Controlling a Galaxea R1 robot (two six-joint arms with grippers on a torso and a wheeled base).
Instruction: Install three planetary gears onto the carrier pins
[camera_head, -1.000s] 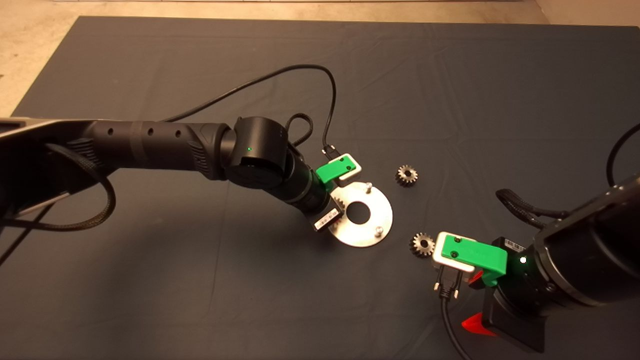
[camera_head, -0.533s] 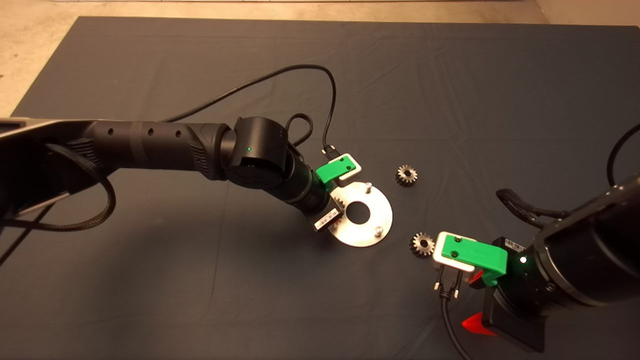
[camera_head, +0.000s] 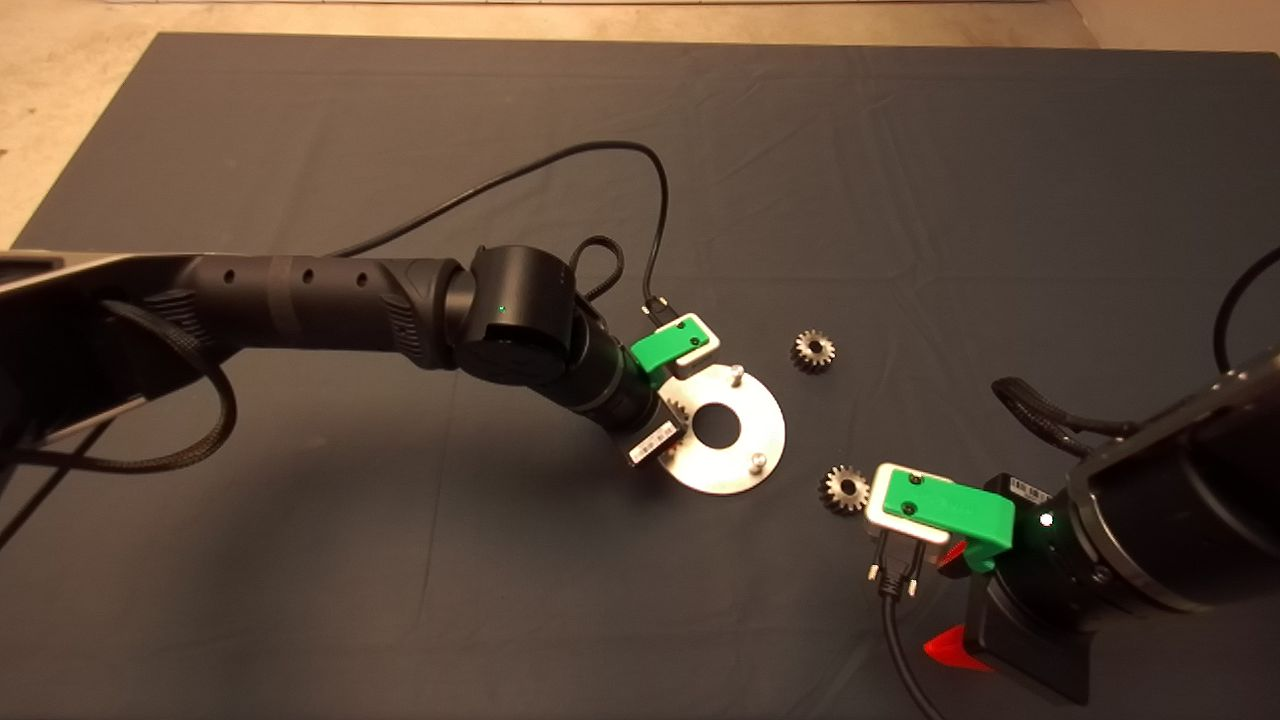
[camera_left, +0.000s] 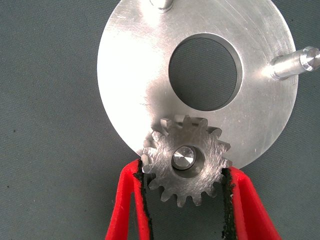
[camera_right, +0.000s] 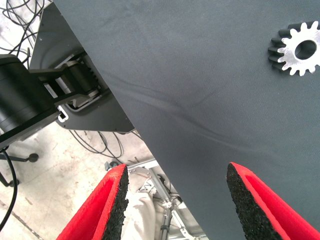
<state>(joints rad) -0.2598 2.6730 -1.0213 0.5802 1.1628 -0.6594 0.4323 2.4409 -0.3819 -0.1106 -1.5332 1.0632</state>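
With our left gripper (camera_left: 185, 200) holding the gear (camera_left: 186, 159) over its carrier pin (camera_left: 183, 157), we should line it up and lower it on, while our right gripper (camera_right: 175, 200) waits spread.

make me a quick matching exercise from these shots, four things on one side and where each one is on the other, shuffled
Things:
1. gear at the left gripper
2. gear beyond the disc
3. gear near the right gripper
4. right gripper

Places:
A. open, waiting over the mat's edge
B. over a carrier pin, between the red fingers
C. loose on the mat, on the disc's far side
D. loose on the mat, beside the green camera mount

Pairs: 1-B, 2-C, 3-D, 4-A
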